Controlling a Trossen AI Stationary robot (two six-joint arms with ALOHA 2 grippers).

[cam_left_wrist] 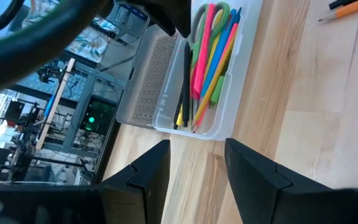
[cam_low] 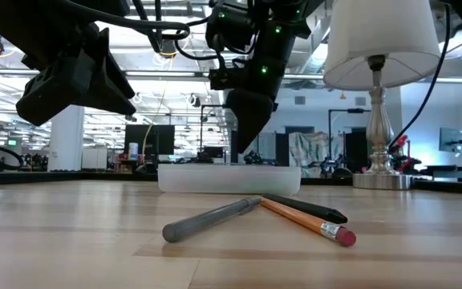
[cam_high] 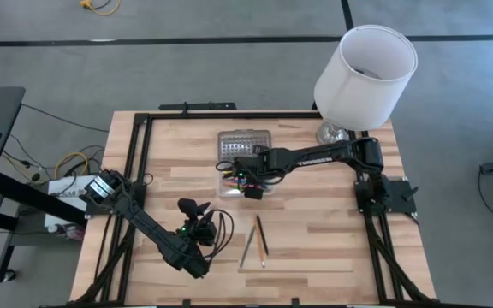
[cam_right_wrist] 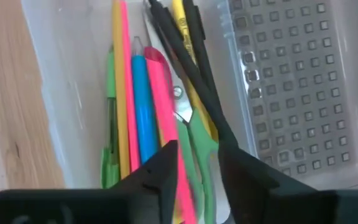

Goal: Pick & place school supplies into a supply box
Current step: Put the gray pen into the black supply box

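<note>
We see the right gripper (cam_high: 252,190) over the box (cam_high: 241,178), jaws a little apart and empty above the pens (cam_right_wrist: 143,106) and scissors (cam_right_wrist: 191,137) inside; its lid (cam_high: 244,143) lies open behind. The left gripper (cam_high: 195,208) waits nearby, jaws apart, holding nothing. A pencil (cam_high: 262,239), a grey pen (cam_high: 247,246) and a black pen (cam_low: 305,207) lie together on the surface (cam_high: 332,222).

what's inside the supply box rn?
In the supply box: pink, blue, yellow, green and black pens, plus green-handled scissors. The right hand, open, hides their near ends; lower layers are covered.
</note>
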